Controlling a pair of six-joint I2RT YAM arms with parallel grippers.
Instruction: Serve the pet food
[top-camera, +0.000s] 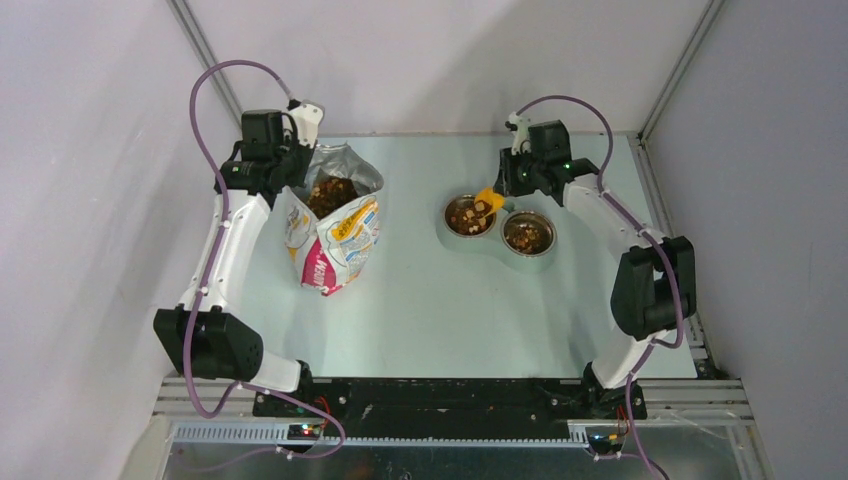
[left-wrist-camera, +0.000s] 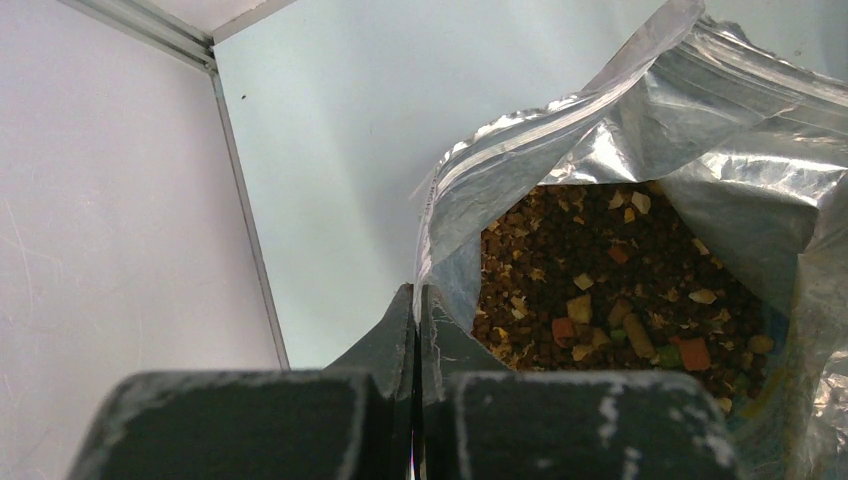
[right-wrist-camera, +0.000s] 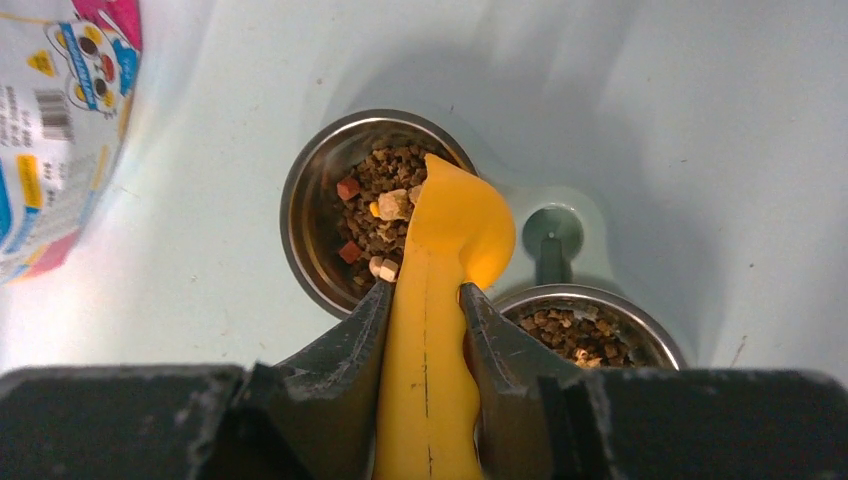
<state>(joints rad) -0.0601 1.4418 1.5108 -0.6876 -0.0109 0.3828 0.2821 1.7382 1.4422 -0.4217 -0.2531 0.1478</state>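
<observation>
The white printed foil bag (top-camera: 335, 230) stands open at the left with pet food (top-camera: 332, 192) showing in its mouth. My left gripper (top-camera: 288, 172) is shut on the bag's rim (left-wrist-camera: 432, 262); kibble (left-wrist-camera: 610, 280) fills the bag in the left wrist view. My right gripper (top-camera: 505, 188) is shut on the handle of the yellow scoop (right-wrist-camera: 440, 290), whose cup (top-camera: 487, 200) hangs tipped over the left steel bowl (top-camera: 448, 222). That bowl (right-wrist-camera: 300, 220) holds kibble (right-wrist-camera: 375, 205). The right bowl (top-camera: 546, 245) holds kibble (right-wrist-camera: 575, 335) too.
Both bowls sit in a grey double stand (top-camera: 498, 245) with a small post (right-wrist-camera: 551, 235) between them. The bag's side (right-wrist-camera: 50, 120) lies at the left of the right wrist view. Grey walls and metal frame rails (top-camera: 205, 50) close in the table (top-camera: 440, 320).
</observation>
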